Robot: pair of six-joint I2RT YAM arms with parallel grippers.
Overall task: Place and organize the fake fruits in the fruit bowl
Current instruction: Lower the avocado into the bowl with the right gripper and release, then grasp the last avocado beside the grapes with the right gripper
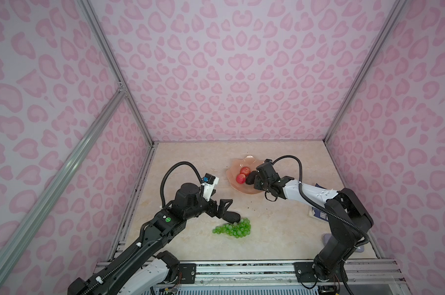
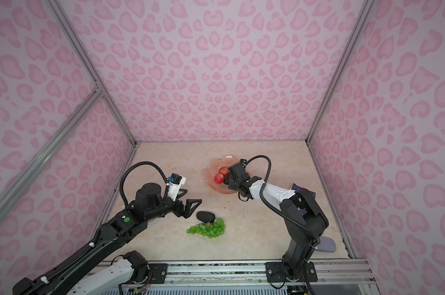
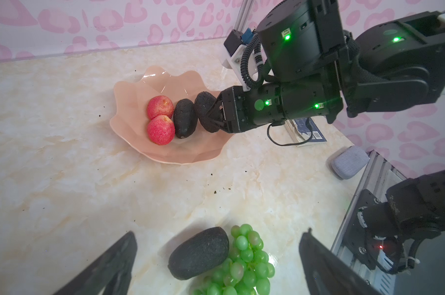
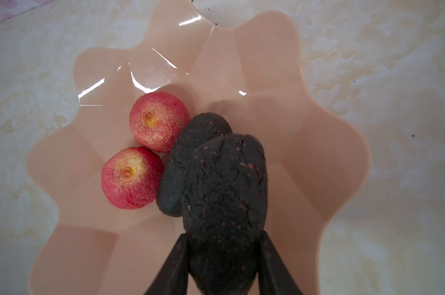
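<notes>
My right end effector (image 4: 224, 233) gripped an avocado (image 4: 224, 184) over the bowl (image 4: 331, 143), beside the apples (image 4: 159, 122). My left end effector (image 3: 219, 233), wide open, hovered nearer the loose avocado (image 3: 199, 252) toward the worktop's (image 3: 63, 178) front edge: just ahead, long axis slanted across my jaws, grapes (image 3: 244, 265) touching it.

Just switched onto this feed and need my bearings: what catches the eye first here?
The right pincer is shut on a black avocado over the peach fruit bowl. In the bowl, two red apples and a second avocado lie side by side. The left pincer stands wide open by a third avocado touching the green grapes, both outside the bowl.
</notes>
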